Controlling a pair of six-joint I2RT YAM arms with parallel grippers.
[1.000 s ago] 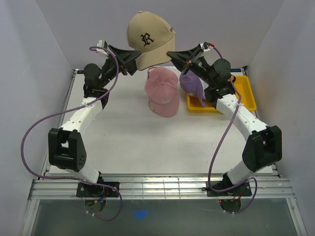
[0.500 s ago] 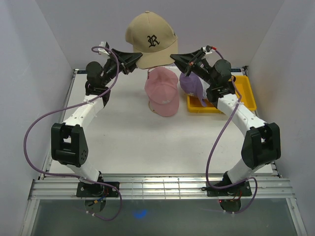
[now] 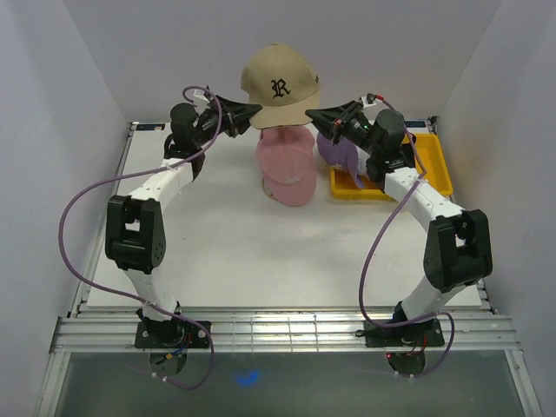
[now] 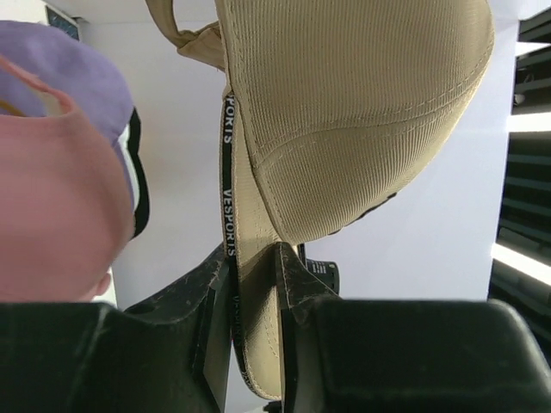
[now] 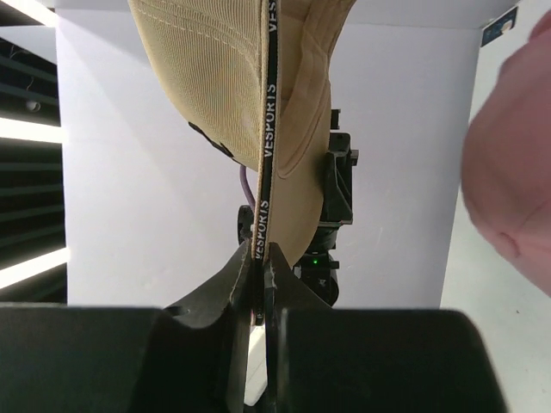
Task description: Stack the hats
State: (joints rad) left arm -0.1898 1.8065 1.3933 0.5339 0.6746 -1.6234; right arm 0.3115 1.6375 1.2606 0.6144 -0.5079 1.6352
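A tan cap (image 3: pixel 280 85) with a black letter logo hangs in the air above the pink cap (image 3: pixel 287 165), which lies on the table. My left gripper (image 3: pixel 252 111) is shut on the tan cap's left rim, and my right gripper (image 3: pixel 314 115) is shut on its right rim. In the left wrist view the sweatband of the tan cap (image 4: pixel 344 112) sits between the fingers of the left gripper (image 4: pixel 254 258). The right wrist view shows the right gripper (image 5: pixel 260 254) pinching the black-taped edge of the tan cap (image 5: pixel 215 77). A purple cap (image 3: pixel 334 148) lies beside the pink one.
A yellow tray (image 3: pixel 434 165) sits at the back right, partly under the purple cap and the right arm. White walls close in the table at the back and on both sides. Purple cables loop from both arms.
My left gripper has shut on the tan cap's rim. Both arms have carried the cap to the right and lower, over the pink cap.
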